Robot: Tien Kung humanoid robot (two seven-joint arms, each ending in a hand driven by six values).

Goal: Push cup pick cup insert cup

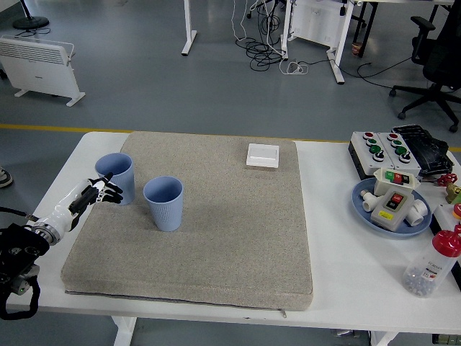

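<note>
the white bench [346,277] holds a big grey mat [216,238]. two blue cups stand near the mat's left edge: one cup [163,202] further in, the other cup [115,176] at the edge. the left hand [101,192] touches that cup, fingers loosely spread, holding nothing.

Beyond my white table [346,285] I see a grey-blue smooth floor [144,79] crossed by a yellow painted line [57,129]. A white panel heater [42,66] stands far left, white desk legs [189,29] rise over tangled cables [263,50], and a black wheeled office chair [438,65] sits right.
</note>
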